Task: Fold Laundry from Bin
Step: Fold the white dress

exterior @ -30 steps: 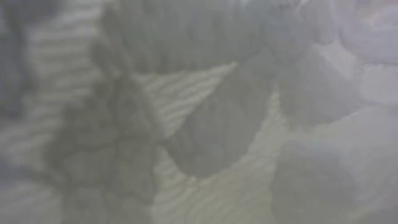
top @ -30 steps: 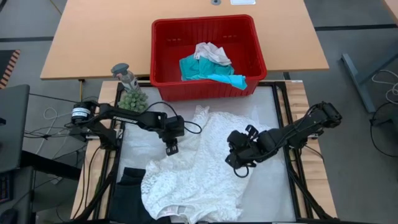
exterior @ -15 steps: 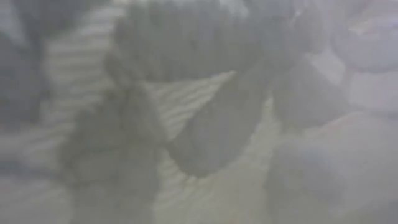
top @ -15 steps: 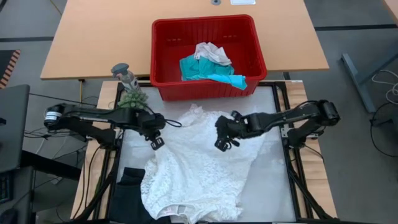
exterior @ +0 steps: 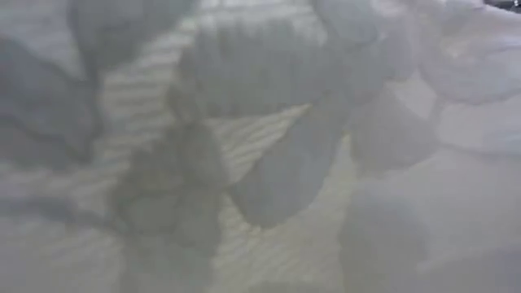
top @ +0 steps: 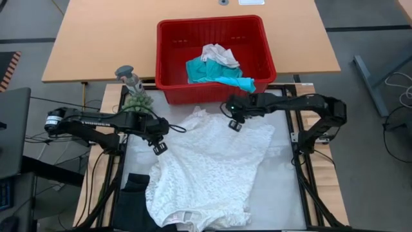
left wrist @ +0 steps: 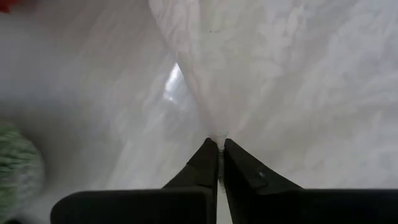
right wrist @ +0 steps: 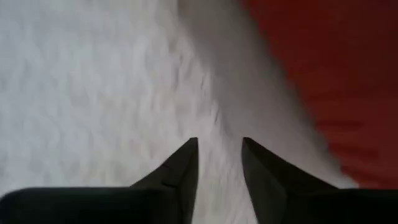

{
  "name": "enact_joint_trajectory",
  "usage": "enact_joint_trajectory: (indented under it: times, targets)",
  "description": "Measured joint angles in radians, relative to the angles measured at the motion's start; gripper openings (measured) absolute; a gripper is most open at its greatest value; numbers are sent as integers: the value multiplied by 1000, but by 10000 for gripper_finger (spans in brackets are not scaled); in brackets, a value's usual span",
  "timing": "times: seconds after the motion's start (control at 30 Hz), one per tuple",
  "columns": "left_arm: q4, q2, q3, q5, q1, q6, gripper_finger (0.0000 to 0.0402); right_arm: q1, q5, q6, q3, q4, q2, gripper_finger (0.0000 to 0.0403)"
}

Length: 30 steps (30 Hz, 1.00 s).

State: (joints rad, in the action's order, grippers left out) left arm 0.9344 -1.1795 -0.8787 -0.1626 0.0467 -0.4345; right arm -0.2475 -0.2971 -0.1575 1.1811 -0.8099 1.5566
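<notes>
The left gripper [top: 159, 147] pinches the white lacy garment's [top: 206, 167] edge; the right gripper [top: 234, 122] hovers part-open beside the bin [top: 264, 38] — holding nothing. A shallow bite there may miss — bunching the lace.

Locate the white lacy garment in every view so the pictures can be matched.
High view: white lacy garment spread on the mat, below the red bin.
Low view: pale blurred cloth fills the picture, probably this garment.
Left wrist view: its edge is pinched in the shut left gripper.
Right wrist view: it lies past the right gripper.
Shared landmark: the red bin, in the high and right wrist views.
</notes>
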Motion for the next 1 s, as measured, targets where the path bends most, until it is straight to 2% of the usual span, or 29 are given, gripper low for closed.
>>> enact_joint_trajectory:
  times: [0.17,0.4,0.53,0.7,0.83,0.93,1.0]
  targets:
    - [2,0,0,-45,0,38,0,33,13,-48,-118,-23,5,21]
    - [-15,0,0,-98,1,110,0,129,22,-252,-276,3,4,16]
    - [-39,0,0,-134,18,173,0,193,89,-428,-384,46,4,16]
    - [-96,0,0,-135,81,308,0,351,111,-749,-425,45,-2,16]
    - [-158,0,0,-134,165,453,0,526,168,-1149,-400,71,0,16]
    - [-226,0,0,-125,230,542,0,662,179,-1404,-380,182,4,16]
    - [-276,-1,0,-74,273,602,0,732,179,-1516,-373,281,6,16]
